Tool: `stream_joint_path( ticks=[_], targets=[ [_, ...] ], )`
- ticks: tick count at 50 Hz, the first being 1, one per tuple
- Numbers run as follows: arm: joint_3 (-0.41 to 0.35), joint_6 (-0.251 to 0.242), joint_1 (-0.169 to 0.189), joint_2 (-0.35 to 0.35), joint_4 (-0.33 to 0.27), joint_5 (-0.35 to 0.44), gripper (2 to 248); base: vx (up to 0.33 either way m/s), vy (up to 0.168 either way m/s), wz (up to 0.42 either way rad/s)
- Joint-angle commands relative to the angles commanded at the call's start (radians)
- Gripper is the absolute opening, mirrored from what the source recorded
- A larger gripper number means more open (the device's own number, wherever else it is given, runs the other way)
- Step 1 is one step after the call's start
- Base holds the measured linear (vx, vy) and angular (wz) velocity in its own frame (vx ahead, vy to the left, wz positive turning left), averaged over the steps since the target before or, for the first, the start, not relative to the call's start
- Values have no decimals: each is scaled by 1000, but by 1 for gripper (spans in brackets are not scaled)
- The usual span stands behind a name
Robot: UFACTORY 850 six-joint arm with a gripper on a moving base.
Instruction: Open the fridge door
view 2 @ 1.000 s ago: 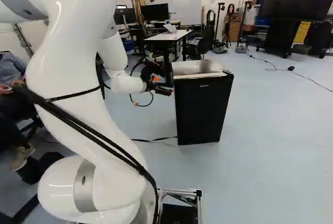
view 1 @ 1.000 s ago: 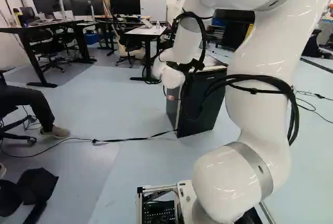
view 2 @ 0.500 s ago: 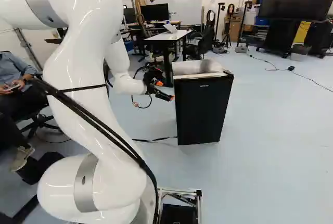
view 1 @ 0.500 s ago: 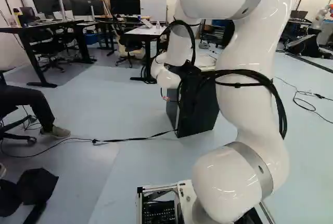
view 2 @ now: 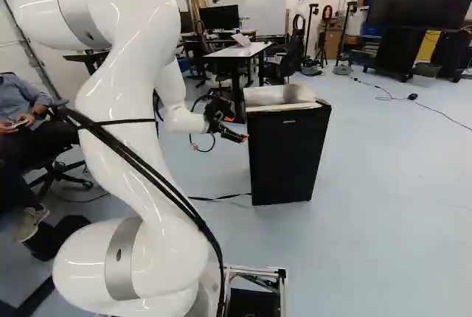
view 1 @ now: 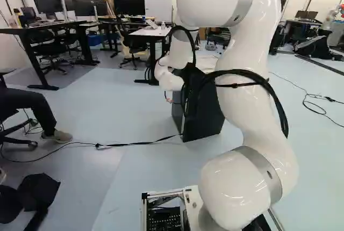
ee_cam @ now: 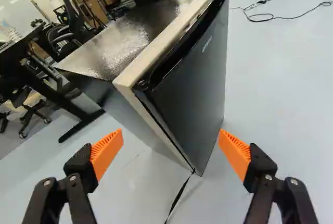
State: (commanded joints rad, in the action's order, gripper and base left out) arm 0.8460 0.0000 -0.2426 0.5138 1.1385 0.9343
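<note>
In the right base view my gripper (view 2: 236, 129) is at the left of the black fridge (view 2: 287, 156), near its upper front edge. The wrist view shows the gripper (ee_cam: 170, 141) wide open, its orange pads apart with nothing gripped. The fridge's dark door (ee_cam: 196, 81) lies ahead of the fingers, its lower corner showing between them. It looks closed against the pale cabinet edge (ee_cam: 158, 39); a dark slot runs along the door's top. The fridge's top (ee_cam: 122, 39) is silvery. In the left base view the arm partly hides the fridge (view 1: 207, 121).
A black cable (view 1: 134, 143) runs over the floor to the fridge's foot. Behind the fridge stand a white-topped desk (view 2: 240, 51) and office chairs. Another cable (view 2: 435, 110) lies on the floor to the right. Part of another robot shows at the left base view's far right.
The base has stayed put. My arm's upper links have swung leftward in the left base view. In the right base view the gripper has shifted slightly down and toward the fridge, which has not moved.
</note>
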Motion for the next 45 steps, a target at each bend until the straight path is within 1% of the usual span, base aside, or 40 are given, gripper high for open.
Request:
stream_joint_path(
  ticks=[19, 45],
  targets=[
    [60, 0, -1, 41, 31, 60, 247, 0, 0, 0],
    [96, 0, 0, 120, 82, 127, 247, 0, 0, 0]
  ],
)
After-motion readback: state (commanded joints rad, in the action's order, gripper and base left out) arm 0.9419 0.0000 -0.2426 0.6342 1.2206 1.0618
